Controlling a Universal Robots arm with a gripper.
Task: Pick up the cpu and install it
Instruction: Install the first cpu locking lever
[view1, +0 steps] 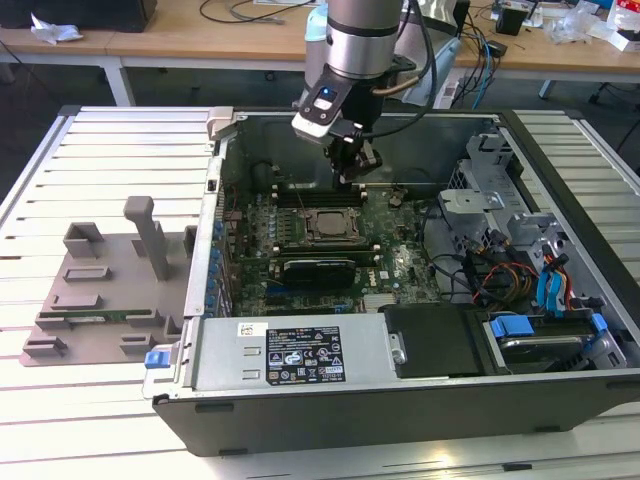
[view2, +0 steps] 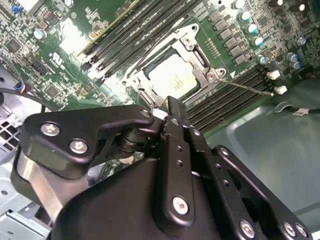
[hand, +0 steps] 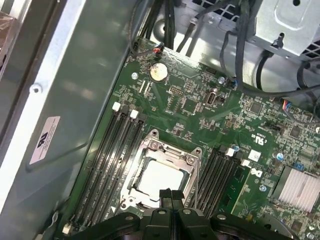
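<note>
The cpu is a pale silvery square lying flat inside the metal-framed socket on the green motherboard. It shows the same way in the first wrist view, cpu within the socket frame. My gripper hovers just above the socket's edge, its two black fingers pressed together with nothing between them. In the exterior view the gripper hangs inside the open computer case, a little behind and above the socket.
Memory slots flank the socket on both sides. A long black card lies in front of it. Drive cages and cable bundles crowd the exterior view's right. A grey fixture plate sits outside the case on the exterior view's left.
</note>
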